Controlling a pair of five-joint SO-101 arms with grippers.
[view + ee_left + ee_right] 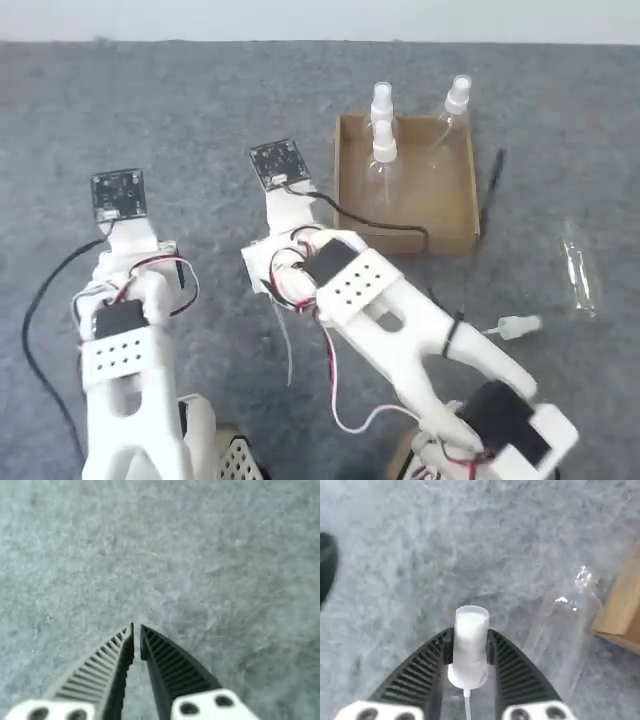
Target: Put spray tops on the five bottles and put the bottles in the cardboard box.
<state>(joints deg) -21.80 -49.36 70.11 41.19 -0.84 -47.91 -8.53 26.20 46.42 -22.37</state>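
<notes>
The right hand (pixel 469 639) gripped a spray top (pixel 470 622); the uncapped bottle (pixel 565 640) sat just beside it, toward the cardboard box (pixel 620 610), neck pointing away. The left hand (pixel 136 629) was clenched, empty.

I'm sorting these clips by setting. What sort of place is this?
Most likely a robotics lab or hobby workbench, not a factory line: two white arms with loose wiring stand on a table with a grey felt-like cover, beside a cardboard box holding three spray bottles.
</notes>
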